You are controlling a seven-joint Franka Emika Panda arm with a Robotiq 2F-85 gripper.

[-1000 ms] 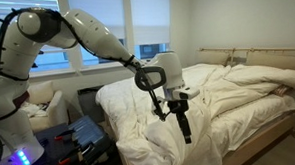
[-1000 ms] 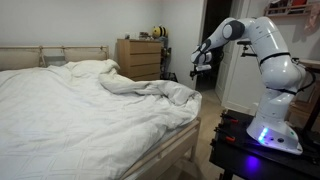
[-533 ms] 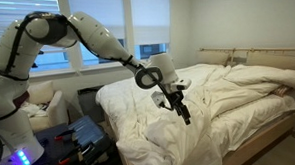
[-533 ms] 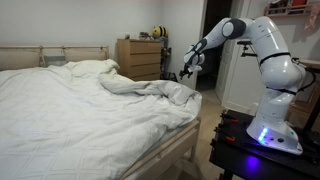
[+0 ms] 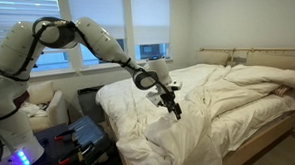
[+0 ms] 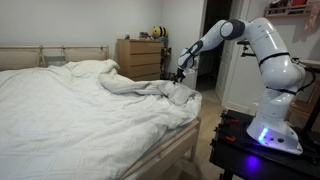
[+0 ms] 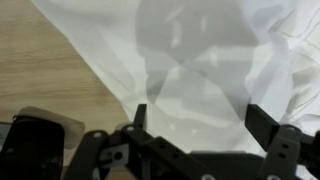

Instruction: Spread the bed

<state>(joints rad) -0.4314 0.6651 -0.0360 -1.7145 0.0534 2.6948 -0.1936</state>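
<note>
The end effector, jaws spread wide and grasping nothing, hovers over the rumpled corner of the white duvet at the foot of the bed. It appears lined up to take hold of fabric for spreading. Both exterior views show the duvet bunched in ridges across the mattress, arm reaching in from the foot end. The wrist view shows cloth lying below the 2 fingers and the duvet's edge hanging over the wooden floor; contact cannot be confirmed.
</note>
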